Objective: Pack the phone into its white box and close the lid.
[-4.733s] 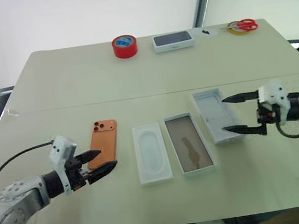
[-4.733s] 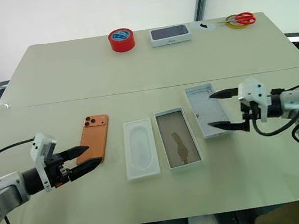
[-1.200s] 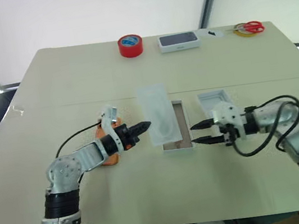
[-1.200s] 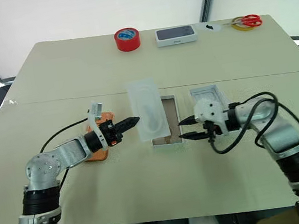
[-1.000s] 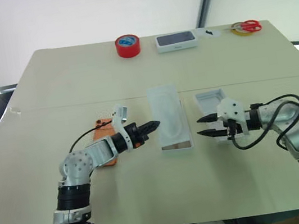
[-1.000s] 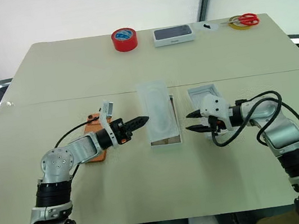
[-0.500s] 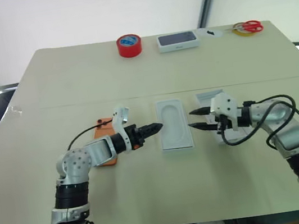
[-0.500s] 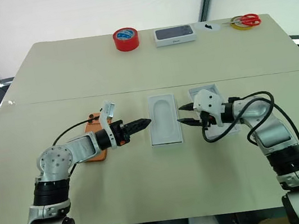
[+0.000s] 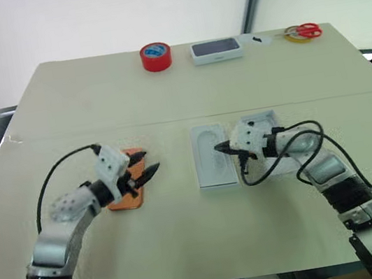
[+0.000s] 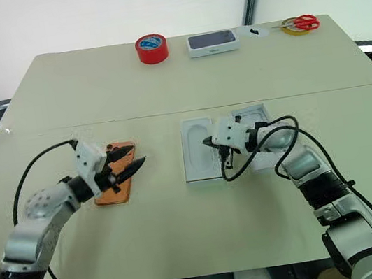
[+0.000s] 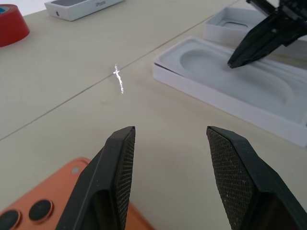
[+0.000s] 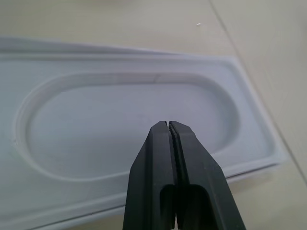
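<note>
The orange phone (image 9: 126, 197) lies back up on the table, lenses toward the far side. My left gripper (image 9: 150, 160) hovers open just above its right edge with nothing between the fingers. The white box (image 9: 218, 182) sits mid-table with the white moulded tray (image 12: 96, 124) seated in it. My right gripper (image 12: 169, 124) is shut and empty, its tip over the tray's oval recess at the box's right side. The lid (image 9: 272, 118) lies inner face up right of the box, partly hidden by my right hand.
At the table's far edge stand a red tape roll (image 9: 155, 56), a separate white box with a dark phone picture (image 9: 216, 50), and red-handled scissors (image 9: 304, 31) on a yellow tape ring. A seam (image 9: 65, 136) crosses the table. Cables trail from both wrists.
My left gripper has drawn back leftward from the box, rolled, and now stands open over the phone. My right gripper has shut and slid left over the tray.
</note>
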Motion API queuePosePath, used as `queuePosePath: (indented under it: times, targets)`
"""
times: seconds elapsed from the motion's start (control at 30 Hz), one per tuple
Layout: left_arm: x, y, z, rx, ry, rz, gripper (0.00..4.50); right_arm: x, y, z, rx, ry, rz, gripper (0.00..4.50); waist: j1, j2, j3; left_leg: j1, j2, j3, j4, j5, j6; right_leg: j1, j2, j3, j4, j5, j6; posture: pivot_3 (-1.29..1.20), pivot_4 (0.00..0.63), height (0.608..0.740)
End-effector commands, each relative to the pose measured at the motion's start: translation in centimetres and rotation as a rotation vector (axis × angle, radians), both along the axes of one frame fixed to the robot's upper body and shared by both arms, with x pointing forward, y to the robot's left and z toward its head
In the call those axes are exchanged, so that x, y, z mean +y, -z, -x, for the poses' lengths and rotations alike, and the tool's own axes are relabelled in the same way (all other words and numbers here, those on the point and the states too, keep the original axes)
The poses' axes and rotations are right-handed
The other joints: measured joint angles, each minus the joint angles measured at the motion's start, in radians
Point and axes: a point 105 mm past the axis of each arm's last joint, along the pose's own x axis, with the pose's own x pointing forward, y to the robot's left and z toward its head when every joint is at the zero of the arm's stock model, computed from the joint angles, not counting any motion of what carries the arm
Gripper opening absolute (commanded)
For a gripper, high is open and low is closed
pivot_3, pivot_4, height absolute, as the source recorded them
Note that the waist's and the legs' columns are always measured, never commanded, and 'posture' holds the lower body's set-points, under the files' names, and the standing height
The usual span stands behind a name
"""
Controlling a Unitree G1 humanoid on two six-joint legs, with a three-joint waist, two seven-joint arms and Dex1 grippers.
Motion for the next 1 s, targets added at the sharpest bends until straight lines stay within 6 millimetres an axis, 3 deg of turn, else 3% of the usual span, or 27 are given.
queuePosePath:
  times: [0.03, 0.17, 0.3, 0.6, 0.7, 0.8, 0.9, 1.0]
  targets:
    - [1.4, -2.5, 0.3, -0.133, -0.009, -0.004, 2.49, 1.1, -0.7, 1.0, -0.031, -0.125, 0.032, 0.05, -0.001, 0.0, 0.0, 0.0, 0.0, 0.0, 0.0, 0.0, 0.0, 0.0, 0.0, 0.0, 0.0, 0.0, 0.0, 0.0, 0.15, 0.73]
    - [2.2, -2.7, 0.1, -0.14, -0.044, 0.004, 2.49, 0.7, 0.7, 3.5, 0.039, -0.271, 0.124, 0.05, -0.001, 0.0, 0.0, 0.0, 0.0, -0.001, 0.0, 0.0, 0.001, 0.0, -0.001, 0.0, 0.0, 0.0, 0.0, 0.0, 0.15, 0.73]
    - [2.6, -2.8, 0.1, -0.141, -0.073, 0.016, 2.49, 1.3, -0.2, 4.0, 0.09, -0.306, 0.083, 0.05, -0.006, 0.0, 0.0, 0.0, 0.0, -0.001, 0.0, -0.001, 0.001, 0.0, -0.001, 0.0, 0.0, 0.0, 0.0, 0.0, 0.15, 0.73]
    - [4.0, -3.0, -0.2, -0.121, -0.154, 0.057, 2.49, 2.2, -2.1, 2.3, 0.036, -0.274, -0.009, 0.05, -0.007, 0.0, 0.0, 0.0, 0.0, -0.001, 0.0, -0.001, 0.001, 0.0, -0.001, 0.0, 0.001, 0.0, 0.0, 0.0, 0.15, 0.73]
    - [4.5, -3.0, -0.5, -0.085, -0.183, 0.087, 2.49, 2.0, -2.2, 0.1, -0.076, -0.189, 0.042, 0.05, -0.008, 0.0, 0.0, 0.0, 0.0, -0.001, 0.0, -0.001, 0.001, 0.0, -0.001, 0.0, 0.001, 0.0, 0.0, 0.0, 0.15, 0.73]
    - [5.4, -2.9, -0.9, -0.016, -0.225, 0.123, 2.49, 2.3, -2.4, -0.6, -0.084, -0.172, 0.025, 0.05, -0.006, 0.0, 0.0, 0.0, 0.0, -0.001, 0.0, -0.001, 0.001, -0.001, -0.001, 0.0, 0.002, 0.0, 0.0, 0.0, 0.15, 0.73]
    - [8.0, -2.3, -0.5, 0.19, -0.291, 0.254, 2.49, 5.0, -5.9, -2.1, -0.125, -0.098, -0.178, 0.05, -0.022, -0.001, 0.001, 0.0, 0.001, 0.0, 0.0, 0.0, 0.001, -0.002, 0.0, 0.0, 0.003, 0.0, 0.0, 0.0, 0.15, 0.73]
    - [10.1, -1.6, 0.3, 0.36, -0.313, 0.338, 2.49, 8.1, -6.7, -1.5, -0.134, -0.137, -0.226, 0.05, -0.034, 0.0, 0.001, 0.0, 0.001, 0.0, 0.0, 0.0, 0.0, -0.005, 0.0, 0.0, 0.007, 0.0, 0.0, 0.0, 0.15, 0.73]
